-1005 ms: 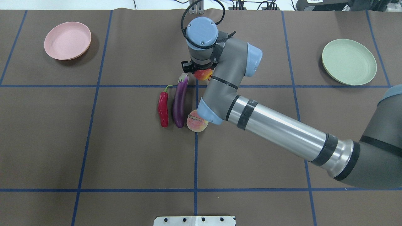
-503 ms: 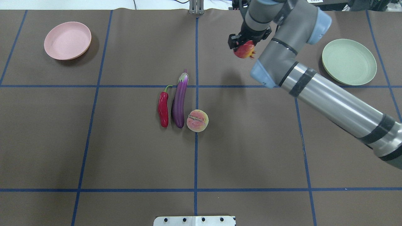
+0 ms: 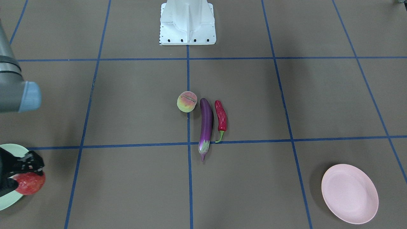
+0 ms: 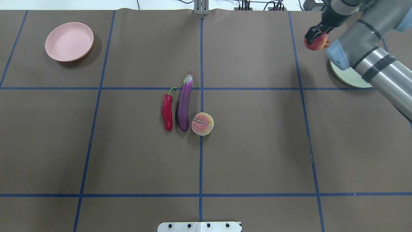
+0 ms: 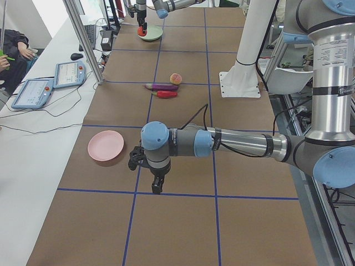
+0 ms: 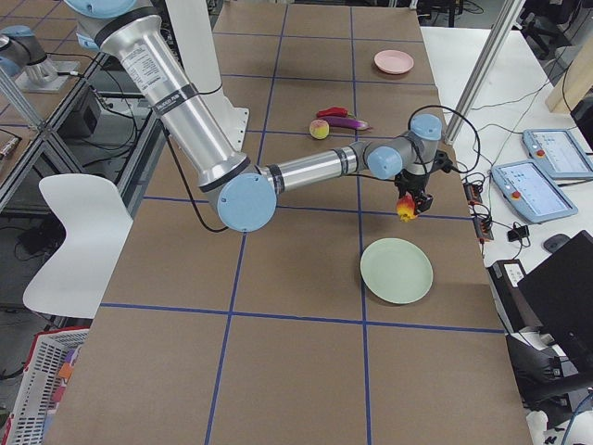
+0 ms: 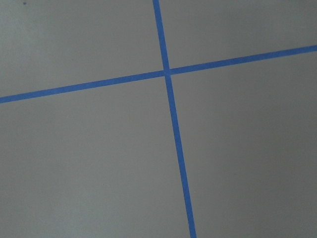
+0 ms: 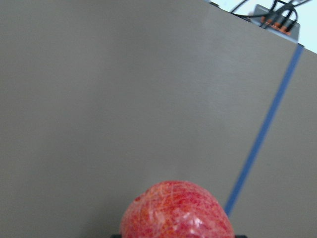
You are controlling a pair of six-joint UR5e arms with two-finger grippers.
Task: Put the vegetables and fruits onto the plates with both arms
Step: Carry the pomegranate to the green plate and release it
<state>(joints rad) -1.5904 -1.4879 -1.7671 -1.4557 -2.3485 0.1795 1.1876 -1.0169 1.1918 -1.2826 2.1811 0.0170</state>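
Right end effector [image 4: 314,34] grips round mottled red-orange pomegranate-like fruit [image 4: 316,43], upper right overhead, just beside pale mint green round plastic plate [image 4: 350,81]. Left end effector [image 5: 158,187]: empty; side view only, can't tell if it's open or shut.

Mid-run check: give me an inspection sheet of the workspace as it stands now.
Surface: brown mat with a blue tape grid.
Job's things: pomegranate held above the table just short of the mint plate, not set down; mint plate and pink plate both empty; peach, eggplant and chili side by side at the centre.
Clutter: nothing seen on the mat.
Grippers: right gripper shut on the pomegranate; left gripper hangs over bare mat near the pink plate, open or shut cannot be told.
Cables: black cables at the table's far edge; none across the mat.
Surroundings: white pedestal base; tablets on a side bench; a seated person there.
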